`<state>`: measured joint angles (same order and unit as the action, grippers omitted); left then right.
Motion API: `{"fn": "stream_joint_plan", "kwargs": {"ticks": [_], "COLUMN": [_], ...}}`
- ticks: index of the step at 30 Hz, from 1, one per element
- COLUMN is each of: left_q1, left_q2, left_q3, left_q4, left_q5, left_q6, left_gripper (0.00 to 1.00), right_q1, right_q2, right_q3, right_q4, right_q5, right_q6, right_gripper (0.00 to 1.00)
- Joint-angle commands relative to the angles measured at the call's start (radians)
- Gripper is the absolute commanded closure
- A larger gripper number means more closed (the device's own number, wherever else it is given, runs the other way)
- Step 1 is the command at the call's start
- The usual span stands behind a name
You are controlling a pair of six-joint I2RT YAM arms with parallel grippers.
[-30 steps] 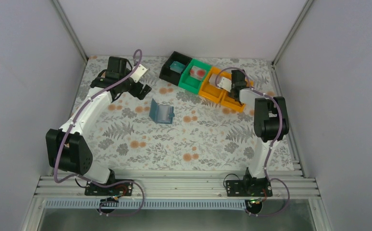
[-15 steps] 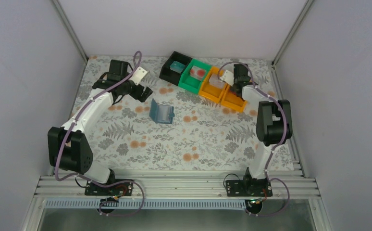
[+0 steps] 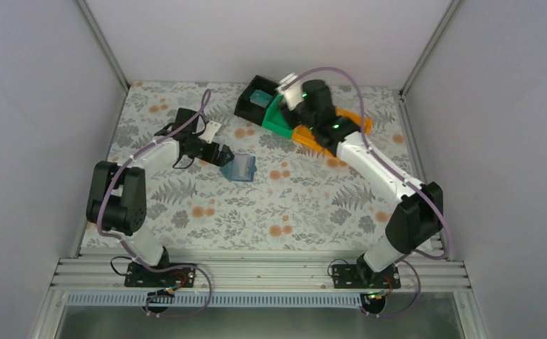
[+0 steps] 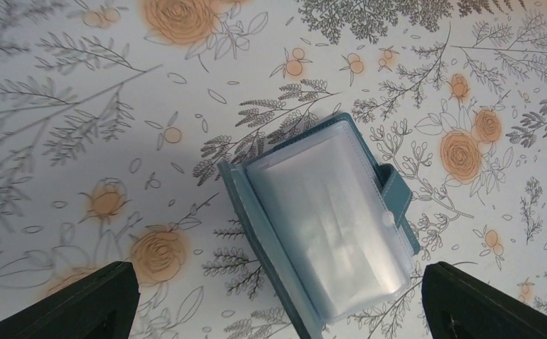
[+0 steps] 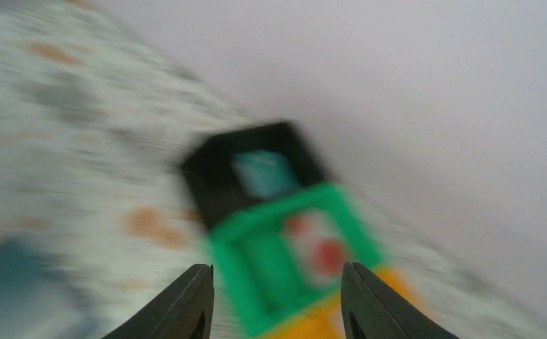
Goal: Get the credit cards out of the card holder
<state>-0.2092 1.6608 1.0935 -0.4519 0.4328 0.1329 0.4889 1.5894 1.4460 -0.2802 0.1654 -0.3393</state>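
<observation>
The card holder [image 3: 241, 168], a small blue-teal wallet, lies open on the flowered table. In the left wrist view its clear inner pockets [image 4: 331, 219] face up, and I cannot tell if they hold a card. My left gripper [image 3: 222, 155] is open just left of it; in its own view it [image 4: 278, 275] hovers over the wallet's near end with nothing held. My right gripper [image 3: 290, 94] is open and empty above the bins [image 5: 276, 282]. A teal card [image 5: 263, 173] lies in the black bin [image 3: 251, 106]. A pale card with red marks [image 5: 316, 247] lies in the green bin [image 3: 276, 121].
An orange bin [image 3: 312, 135] and a second orange one [image 3: 355, 120] stand right of the green bin, in a slanted row at the back. White walls close in the table on the left, back and right. The right wrist view is blurred.
My right arm has swung left from the orange bins to above the green and black bins. My left gripper has moved right and nearer, up to the wallet's left side.
</observation>
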Motion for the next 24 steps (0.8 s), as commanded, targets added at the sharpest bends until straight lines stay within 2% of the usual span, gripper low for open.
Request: {"fn": "stream_joint_plan", "kwargs": {"ticks": [1,4,8,13,14,16,17,20,24], "left_q1": [-0.002,-0.006,-0.008,-0.01,-0.01,-0.01,-0.008,-0.008,-0.008], "left_q2": [0.058,0.105,0.181,0.231,0.229,0.216,0.202,0.136,0.036], "left_q3": [-0.003,-0.003,-0.011,-0.002,0.001,0.016,0.019,0.048,0.148], "left_q4": [0.066,0.069,0.069,0.051,0.048,0.039,0.039,0.018,-0.109], "left_q5": [0.067,0.071,0.11,0.145,0.153,0.167,0.172,0.233,0.365], "left_q6": [-0.057,-0.068,-0.087,-0.081,-0.076,-0.056,-0.045,0.014,0.146], "left_gripper": [0.0,0.0,0.08,0.48,0.59,0.91,0.97,0.97,0.98], "right_q1": [0.133,0.158,0.173,0.176,0.174,0.173,0.17,0.156,0.113], "right_q2": [0.064,0.151,0.192,0.2,0.191,0.166,0.153,0.096,-0.034], "right_q3": [-0.055,-0.059,-0.082,-0.109,-0.117,-0.137,-0.145,-0.176,-0.235], "right_q4": [-0.016,-0.019,-0.031,-0.059,-0.059,-0.05,-0.043,-0.012,0.069], "right_q5": [-0.327,-0.389,-0.379,-0.386,-0.384,-0.388,-0.4,-0.473,-0.579], "right_q6": [0.486,0.654,0.723,0.718,0.712,0.693,0.675,0.629,0.593], "right_gripper": [0.54,0.55,0.55,0.55,0.55,0.54,0.53,0.48,0.4]}}
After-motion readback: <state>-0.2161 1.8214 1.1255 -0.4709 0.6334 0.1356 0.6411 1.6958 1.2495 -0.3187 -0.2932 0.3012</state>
